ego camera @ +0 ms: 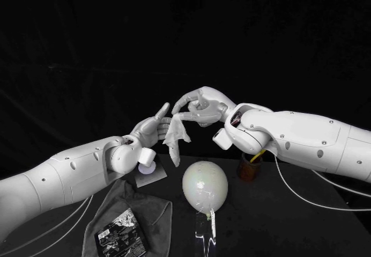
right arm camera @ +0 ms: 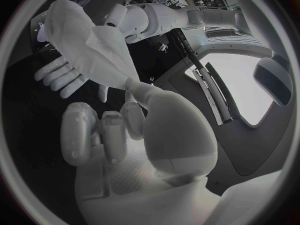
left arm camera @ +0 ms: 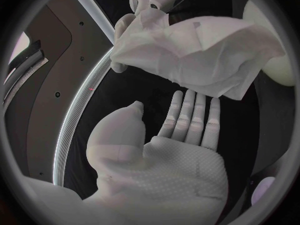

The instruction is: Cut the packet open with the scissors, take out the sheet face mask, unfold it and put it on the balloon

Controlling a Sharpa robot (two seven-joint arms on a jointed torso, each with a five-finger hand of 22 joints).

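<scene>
My right hand (ego camera: 202, 108) is raised above the table and pinches the top of the white sheet face mask (ego camera: 176, 137), which hangs down crumpled and partly folded. My left hand (ego camera: 154, 129) stands open just beside it, fingers straight and pointing right, holding nothing. In the left wrist view the mask (left arm camera: 200, 55) hangs just past the flat fingers (left arm camera: 187, 119). From the right wrist, the mask (right arm camera: 87, 45) drapes from my right hand (right arm camera: 125, 130) in front of the left hand (right arm camera: 61, 77). The pale balloon (ego camera: 205, 184) lies on the table below. The cut packet (ego camera: 120, 238) lies at the front left.
A dark cloth (ego camera: 143, 206) lies under the packet at the front left. A brown cup (ego camera: 250, 167) with a yellow-handled tool in it stands right of the balloon, under my right arm. White cables run across the table on both sides.
</scene>
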